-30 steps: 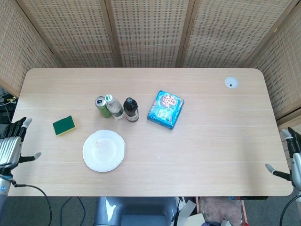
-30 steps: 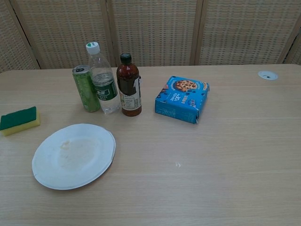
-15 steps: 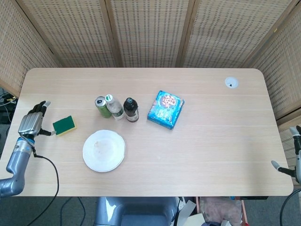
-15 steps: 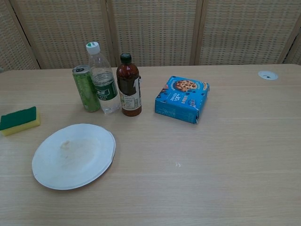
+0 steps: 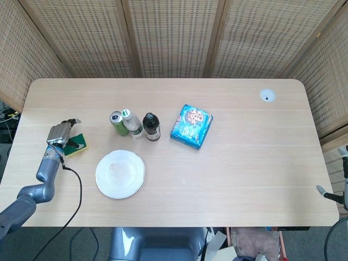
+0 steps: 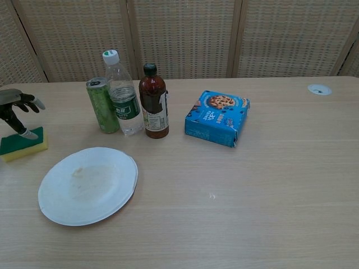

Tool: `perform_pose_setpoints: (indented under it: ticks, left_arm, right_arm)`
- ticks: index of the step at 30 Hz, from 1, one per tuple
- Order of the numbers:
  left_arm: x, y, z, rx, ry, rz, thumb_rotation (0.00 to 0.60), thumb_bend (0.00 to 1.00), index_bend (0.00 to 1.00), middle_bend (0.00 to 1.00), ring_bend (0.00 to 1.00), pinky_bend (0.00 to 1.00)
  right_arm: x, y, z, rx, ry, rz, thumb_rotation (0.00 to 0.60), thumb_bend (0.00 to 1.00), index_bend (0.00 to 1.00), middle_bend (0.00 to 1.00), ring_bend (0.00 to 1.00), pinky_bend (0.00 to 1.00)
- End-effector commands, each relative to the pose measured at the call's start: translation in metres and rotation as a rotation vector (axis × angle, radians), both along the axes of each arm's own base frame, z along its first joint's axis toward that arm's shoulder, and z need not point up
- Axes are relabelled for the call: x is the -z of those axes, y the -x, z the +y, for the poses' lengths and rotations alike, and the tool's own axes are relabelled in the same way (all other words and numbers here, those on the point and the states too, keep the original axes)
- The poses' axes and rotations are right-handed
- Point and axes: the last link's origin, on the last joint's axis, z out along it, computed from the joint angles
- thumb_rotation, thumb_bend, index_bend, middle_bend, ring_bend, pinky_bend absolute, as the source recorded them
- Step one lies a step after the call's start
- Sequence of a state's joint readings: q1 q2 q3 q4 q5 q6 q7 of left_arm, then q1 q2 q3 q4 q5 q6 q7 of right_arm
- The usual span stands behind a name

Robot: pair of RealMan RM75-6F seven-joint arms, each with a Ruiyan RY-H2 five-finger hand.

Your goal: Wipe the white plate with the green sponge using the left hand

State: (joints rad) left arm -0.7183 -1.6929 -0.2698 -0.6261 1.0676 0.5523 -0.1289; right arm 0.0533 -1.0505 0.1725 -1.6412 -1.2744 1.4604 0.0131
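Left hand [image 5: 60, 134] above sponge [image 5: 77, 145], fingers spread, grasping nothing. Plate [image 5: 120, 174] right of sponge. Right hand [image 5: 338, 190] at far-right edge, fingers' state unclear.

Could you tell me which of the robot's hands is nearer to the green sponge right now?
The left. The left hand is directly over the sponge, fingers spread above its top. The right hand sits at the opposite table edge, far from it.
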Motion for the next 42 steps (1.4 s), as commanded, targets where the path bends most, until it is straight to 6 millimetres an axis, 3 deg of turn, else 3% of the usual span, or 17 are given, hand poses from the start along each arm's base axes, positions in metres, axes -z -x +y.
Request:
perform_pose_setpoints:
  ticks: [1,5,17,24,32,37,42]
  left_arm:
    - [-0.001,-0.003,0.000,0.006,0.006,-0.018,0.600,0.00,0.22,0.23,0.18,0.30]
    - [-0.002,-0.001,-0.003,0.004,0.027,-0.015,0.600,0.00,0.27,0.26,0.21,0.30]
    - [0.018,0.009,-0.008,-0.051,0.071,-0.010,0.600,0.00,0.29,0.28,0.21,0.31]
    - [0.018,0.012,-0.004,-0.069,0.034,-0.012,0.600,0.00,0.40,0.32,0.23,0.36]
    - [0.017,0.009,-0.001,-0.029,0.001,0.047,0.600,0.05,0.56,0.45,0.38,0.45]
    - [0.010,-0.002,-0.002,0.067,-0.013,0.091,0.600,0.07,0.59,0.48,0.40,0.45]
    - [-0.008,-0.046,-0.023,0.349,-0.020,0.020,0.600,0.07,0.59,0.48,0.40,0.45]
  right_arm:
    - [0.000,0.001,0.000,0.003,0.001,-0.002,0.600,0.00,0.00,0.00,0.00,0.00]
    - [-0.001,0.001,0.000,0.003,-0.002,-0.007,0.600,0.00,0.00,0.00,0.00,0.00]
    - [0.001,0.001,-0.003,0.005,-0.014,-0.009,0.600,0.00,0.00,0.00,0.00,0.00]
    - [0.002,0.003,-0.004,0.015,-0.018,-0.010,0.600,0.00,0.00,0.00,0.00,0.00]
    - [0.002,0.003,-0.004,0.016,-0.020,-0.011,0.600,0.00,0.00,0.00,0.00,0.00]
    - [0.002,0.002,-0.003,0.013,-0.022,-0.012,0.600,0.00,0.00,0.00,0.00,0.00]
    - [-0.001,0.001,0.000,0.011,-0.014,-0.022,0.600,0.00,0.00,0.00,0.00,0.00]
